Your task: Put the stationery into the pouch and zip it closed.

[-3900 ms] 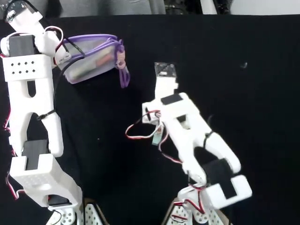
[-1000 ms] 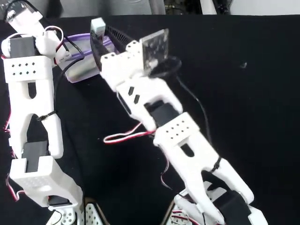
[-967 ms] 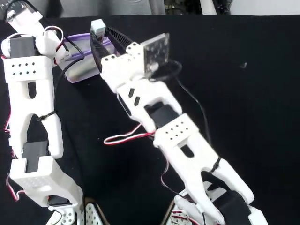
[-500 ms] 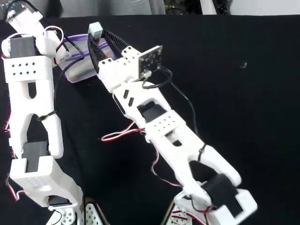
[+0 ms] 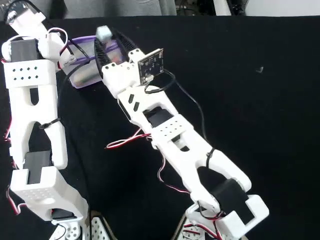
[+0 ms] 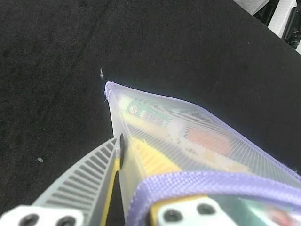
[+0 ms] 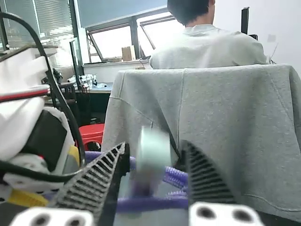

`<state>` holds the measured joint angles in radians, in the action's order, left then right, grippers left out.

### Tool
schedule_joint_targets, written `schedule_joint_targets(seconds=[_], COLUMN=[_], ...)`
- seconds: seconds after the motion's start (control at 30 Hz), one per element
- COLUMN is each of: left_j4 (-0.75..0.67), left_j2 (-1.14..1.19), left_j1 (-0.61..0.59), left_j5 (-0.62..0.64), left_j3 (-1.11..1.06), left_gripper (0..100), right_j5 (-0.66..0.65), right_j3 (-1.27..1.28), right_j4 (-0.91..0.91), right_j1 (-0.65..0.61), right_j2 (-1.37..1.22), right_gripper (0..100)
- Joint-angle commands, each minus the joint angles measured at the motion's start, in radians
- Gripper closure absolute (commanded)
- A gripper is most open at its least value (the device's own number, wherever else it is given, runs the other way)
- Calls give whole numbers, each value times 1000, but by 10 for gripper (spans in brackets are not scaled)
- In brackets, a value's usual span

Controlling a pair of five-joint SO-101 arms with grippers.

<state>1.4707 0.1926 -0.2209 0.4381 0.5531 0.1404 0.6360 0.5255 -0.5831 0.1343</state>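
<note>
Left arm (image 5: 31, 95): stands along the left side of the black counter (image 5: 250, 100). The left jaws are clamped on one end of the pouch.
Pouch (image 5: 82, 75): at the far left of the counter, held by that end. Its purple zip band (image 6: 202, 181) faces up and looks unzipped.
Stationery (image 6: 155, 162): yellow, green and orange pieces already lie inside, visible through the clear wall.
Block (image 5: 103, 33): small and pale, just over the pouch mouth, between the right jaws.
Right arm (image 5: 175, 135): stretched diagonally from the near edge up to the pouch. The right jaws are spread wider than the block and grip nothing firmly; whether either finger touches the block I cannot tell.
Handling, pouch: probably light, thin and floppy, so it should buckle and slide if pushed. The zip band is likely its stiffest part, so the end by the band is the place to pinch.
Handling, zip: the pull is hidden behind the right arm. It probably needs a fine pinch, with the far end kept pinned.
Handling, block: likely light and easy to drop in.
</note>
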Motion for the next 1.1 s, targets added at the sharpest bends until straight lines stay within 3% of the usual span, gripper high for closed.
schedule_joint_targets(seconds=[0.0, 0.17, 0.4, 0.57, 0.83, 1.07], left_j4=[-31, -31, -31, -31, -31, -29], left_j2=[17, 17, 17, 15, 15, 15], left_j1=[-15, -18, -22, -22, -21, -21], left_j5=[-12, -12, -12, -12, -12, -12], left_j3=[-21, -21, -21, -19, -21, -21], left_gripper=[970, 970, 970, 970, 970, 970], right_j5=[43, 40, 40, 38, -121, -138], right_j3=[-19, -18, -18, 16, 176, 163], right_j4=[-9, -153, -491, -652, -445, -305], right_j1=[-9, -3, 169, 190, 124, 86], right_j2=[51, 183, 458, 522, 369, 156], right_gripper=[743, 743, 744, 744, 744, 744])
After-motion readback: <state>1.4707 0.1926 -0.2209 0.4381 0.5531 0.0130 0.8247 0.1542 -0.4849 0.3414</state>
